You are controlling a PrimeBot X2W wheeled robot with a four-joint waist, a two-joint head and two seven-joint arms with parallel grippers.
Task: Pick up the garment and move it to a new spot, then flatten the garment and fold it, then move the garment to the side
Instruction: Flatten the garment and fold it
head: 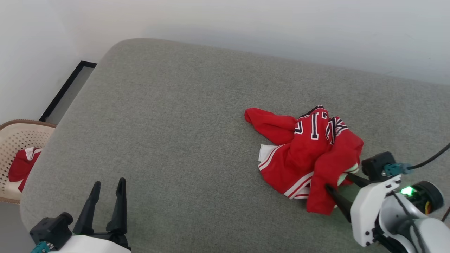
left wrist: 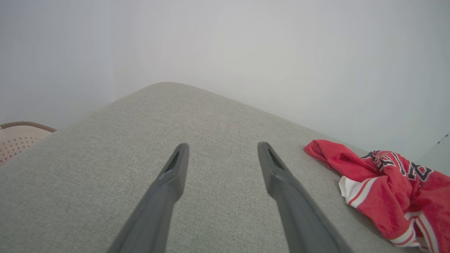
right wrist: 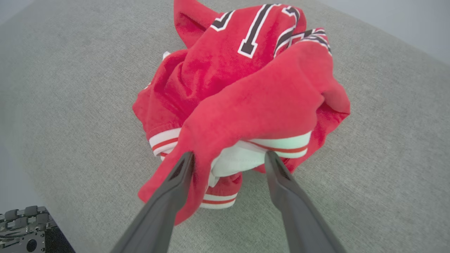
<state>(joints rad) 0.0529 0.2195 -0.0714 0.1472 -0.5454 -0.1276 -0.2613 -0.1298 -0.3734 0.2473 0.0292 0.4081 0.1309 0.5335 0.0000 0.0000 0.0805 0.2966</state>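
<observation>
- One big grey cushion point(head: 175, 123) holds the work. Most of its top is bare, so there looks to be room for a new spot on the left.
- The garment point(head: 309, 151) lies on the right side of the cushion in a crumpled heap. Some black letters show on top and the striped trim sticks out at the near edge. It is not lifted, not flat and not folded, so I think every step is yet to do.
- A pale basket point(head: 21, 131) sits off the far-left edge, with another red and white cloth point(head: 21, 163) inside it.
- The right gripper point(head: 336, 180) is at the near edge of the heap. Its two fingers are spread, one on each side of a red fold and the white trim. They are not pinching it yet, so the pick-up looks about to start.
- The left gripper point(head: 109, 181) hangs over the near-left of the cushion, well away from the garment. Its fingers are spread and hold nothing.
</observation>
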